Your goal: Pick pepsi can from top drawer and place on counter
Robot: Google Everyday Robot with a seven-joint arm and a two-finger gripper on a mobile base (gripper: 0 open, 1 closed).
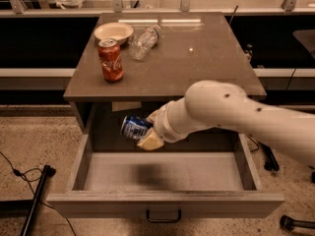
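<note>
The dark-blue pepsi can (pixel 133 127) lies sideways in my gripper (pixel 147 132), held in the air above the open top drawer (pixel 162 204), just below the front edge of the counter (pixel 197 58). The gripper is shut on the can, with one pale fingertip (pixel 150 141) under it. My white arm reaches in from the right. The drawer is pulled out, and the part of its floor that shows is bare. Its dark pull handle (pixel 163 216) is at the front.
On the counter stand a red Coca-Cola can (pixel 110 60) at the left front, a pale bowl (pixel 113 32) behind it, and a clear plastic bottle (pixel 144 42) lying on its side. A black pole (pixel 37 195) lies on the floor at left.
</note>
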